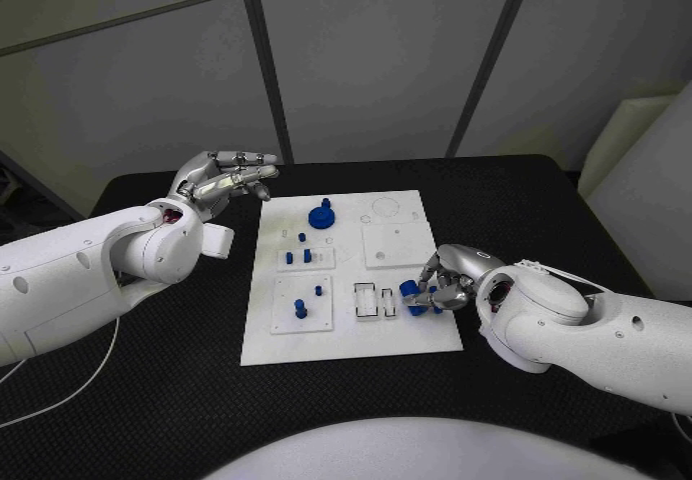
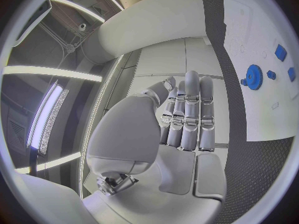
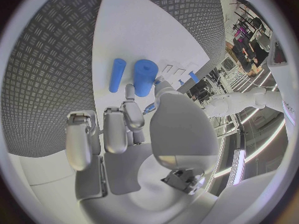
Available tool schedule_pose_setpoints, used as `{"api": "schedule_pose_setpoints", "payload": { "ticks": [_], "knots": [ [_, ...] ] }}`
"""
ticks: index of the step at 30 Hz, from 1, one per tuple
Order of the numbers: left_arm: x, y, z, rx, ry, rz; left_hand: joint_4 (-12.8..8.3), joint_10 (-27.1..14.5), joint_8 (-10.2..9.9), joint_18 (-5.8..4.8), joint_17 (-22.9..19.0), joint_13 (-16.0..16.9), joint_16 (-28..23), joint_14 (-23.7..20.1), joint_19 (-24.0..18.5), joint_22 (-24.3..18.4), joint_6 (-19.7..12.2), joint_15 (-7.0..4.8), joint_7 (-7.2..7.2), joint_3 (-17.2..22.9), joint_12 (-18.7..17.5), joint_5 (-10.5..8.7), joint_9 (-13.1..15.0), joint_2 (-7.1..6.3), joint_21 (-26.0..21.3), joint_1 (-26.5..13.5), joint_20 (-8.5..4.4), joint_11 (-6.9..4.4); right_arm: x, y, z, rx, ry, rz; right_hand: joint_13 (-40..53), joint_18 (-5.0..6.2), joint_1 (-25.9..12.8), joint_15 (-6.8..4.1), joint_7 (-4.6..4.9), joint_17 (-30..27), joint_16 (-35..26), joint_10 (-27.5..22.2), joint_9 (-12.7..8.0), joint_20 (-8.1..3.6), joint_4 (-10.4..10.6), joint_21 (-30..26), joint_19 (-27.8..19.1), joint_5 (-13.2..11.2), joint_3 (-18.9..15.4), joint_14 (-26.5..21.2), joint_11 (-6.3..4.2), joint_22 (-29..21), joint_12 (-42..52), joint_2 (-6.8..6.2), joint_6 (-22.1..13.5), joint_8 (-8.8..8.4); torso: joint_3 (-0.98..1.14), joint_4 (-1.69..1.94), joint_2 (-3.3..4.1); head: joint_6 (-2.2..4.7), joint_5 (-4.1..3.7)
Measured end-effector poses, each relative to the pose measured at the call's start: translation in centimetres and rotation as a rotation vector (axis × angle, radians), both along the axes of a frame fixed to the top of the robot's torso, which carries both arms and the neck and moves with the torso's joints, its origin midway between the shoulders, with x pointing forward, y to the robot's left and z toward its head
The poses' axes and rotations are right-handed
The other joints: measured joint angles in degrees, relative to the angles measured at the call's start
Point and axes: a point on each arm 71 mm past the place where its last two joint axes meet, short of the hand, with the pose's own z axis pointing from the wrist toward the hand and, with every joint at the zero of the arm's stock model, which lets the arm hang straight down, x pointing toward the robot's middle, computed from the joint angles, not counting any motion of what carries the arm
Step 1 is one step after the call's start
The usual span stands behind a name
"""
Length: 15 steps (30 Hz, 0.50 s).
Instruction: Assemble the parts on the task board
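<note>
The white task board lies mid-table. On its far part stands a blue gear, also in the left wrist view. Small blue pegs stand in the board's left blocks. My right hand hovers at the board's right edge. Its thumb and a finger are closing on the end of a thick blue cylinder, which lies on the board. A thinner blue cylinder lies beside it, untouched. My left hand hovers off the board's far left corner, fingers straight and holding nothing.
A white slotted block sits just left of the right hand, and a square white plate lies behind it. Black table surrounds the board. Grey wall panels stand behind the table.
</note>
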Motion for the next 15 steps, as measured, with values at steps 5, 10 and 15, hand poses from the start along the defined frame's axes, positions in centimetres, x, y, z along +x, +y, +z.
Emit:
{"api": "schedule_pose_setpoints", "payload": {
  "ticks": [5,10,15],
  "knots": [
    [-0.01,0.08,0.01,0.001,0.0,0.001,-0.16,0.0,0.0,0.0,-0.05,0.0,0.0,0.0,-0.21,-0.07,0.0,0.0,0.0,-0.16,0.0,0.0,-0.05,0.0,0.0,0.0,0.21,0.0,0.02,0.29,-0.59,-0.013,0.017,0.007,0.08,0.0,0.0,0.0,0.0,0.0,0.0,0.0,0.2,0.0,0.0,0.0,0.0,0.0,0.0,0.0,0.0,0.0,0.0,0.0,0.0,0.01,0.0,0.01,0.0,-0.14,0.2],
    [-0.02,0.09,0.01,0.001,0.0,0.001,-0.16,0.0,0.0,-0.01,-0.05,0.0,0.0,0.0,-0.21,-0.06,0.0,0.0,0.0,-0.16,0.0,0.0,-0.05,0.0,0.0,0.0,0.21,0.0,0.37,0.52,-0.72,-0.02,0.012,0.009,0.47,0.0,-0.18,0.0,0.02,-0.14,0.0,0.0,1.02,0.0,0.0,0.0,0.0,0.27,0.0,0.0,0.0,0.0,0.39,0.26,0.02,0.07,0.0,0.01,-0.01,-0.19,0.26],
    [-0.03,0.12,0.01,0.001,0.0,0.001,-0.16,0.0,0.0,-0.01,-0.05,0.0,0.0,0.0,-0.21,-0.06,0.0,0.0,0.0,-0.16,0.0,0.0,-0.04,0.0,0.0,0.0,0.21,0.0,0.39,0.69,-0.84,-0.022,0.004,0.011,1.22,0.0,1.12,0.0,-0.41,-0.18,0.0,0.0,2.36,0.0,0.02,0.0,0.0,0.26,-0.02,0.0,0.0,0.0,0.93,1.56,0.62,0.4,0.0,0.01,-0.02,-0.23,0.4]
  ]
}}
